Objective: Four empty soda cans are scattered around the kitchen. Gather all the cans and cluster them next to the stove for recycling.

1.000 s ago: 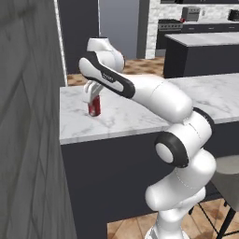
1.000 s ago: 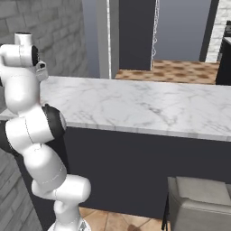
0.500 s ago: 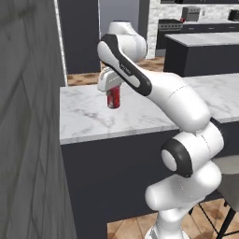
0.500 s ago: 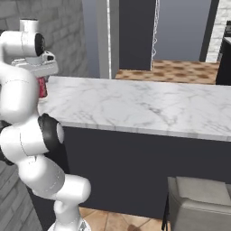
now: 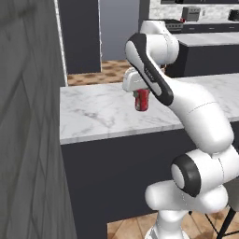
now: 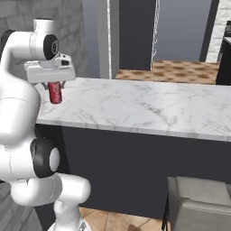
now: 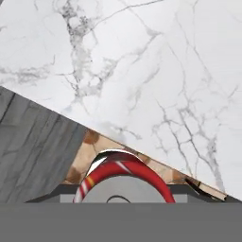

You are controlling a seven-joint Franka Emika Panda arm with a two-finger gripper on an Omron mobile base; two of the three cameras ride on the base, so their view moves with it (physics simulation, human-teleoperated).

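Observation:
A red soda can [image 5: 142, 100] with a silver top hangs upright a little above the white marble counter [image 5: 98, 116], held in my gripper [image 5: 141, 95], which is shut on its upper part. From the other side the same can [image 6: 55, 92] shows below the white hand, over the counter's left end [image 6: 135, 108]. In the hand view the can's red rim and silver top [image 7: 124, 182] sit at the bottom, with marble above. The stove [image 5: 175, 25] looks like the dark range far back on the right.
A grey wall [image 5: 28, 140] stands close on the left of the counter. A second dark island with a marble top [image 5: 210, 44] lies behind. A grey upholstered seat [image 6: 198, 203] stands low on the right. Brown tile floor [image 6: 180, 72] shows beyond the counter.
The arm has lifted the red can off the counter and carried it toward the right and the counter's front, and the hand has turned; the gripper stays shut on it.

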